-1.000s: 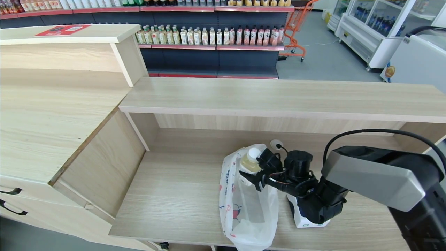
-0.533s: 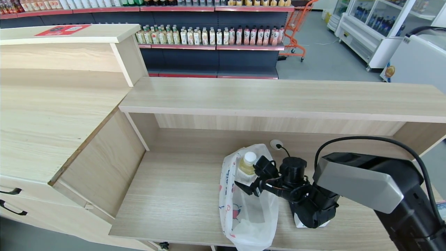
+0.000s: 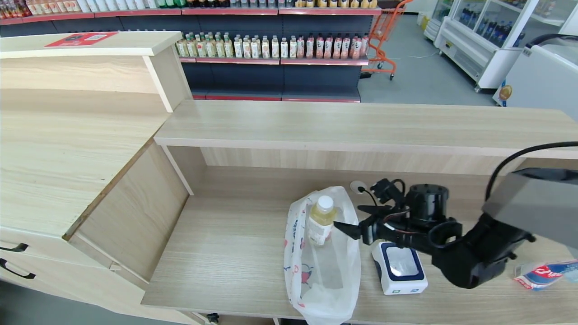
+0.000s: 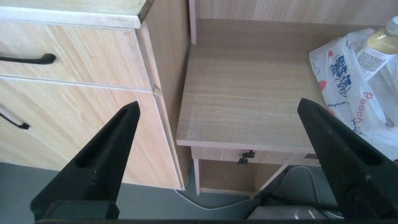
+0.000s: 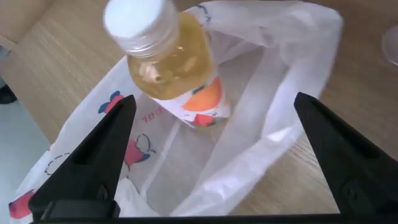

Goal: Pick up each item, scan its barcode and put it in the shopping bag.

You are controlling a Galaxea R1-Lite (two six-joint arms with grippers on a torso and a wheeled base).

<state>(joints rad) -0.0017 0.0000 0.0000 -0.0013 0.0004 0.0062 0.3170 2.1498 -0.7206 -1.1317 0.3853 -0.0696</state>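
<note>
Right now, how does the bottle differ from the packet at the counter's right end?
The bottle stands inside the shopping bag; the packet lies flat on the counter, outside the bag and beyond the scanner. The bottle is clear, with a yellowish drink and a white cap; the packet is soft and printed red, white and blue. Both rest unheld on the lower counter.

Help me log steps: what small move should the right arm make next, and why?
Probably swing the right end effector toward the red, white and blue packet at the right end of the wooden counter. It is open and empty, and the white-capped yellow drink bottle already stands in the white plastic shopping bag.
</note>
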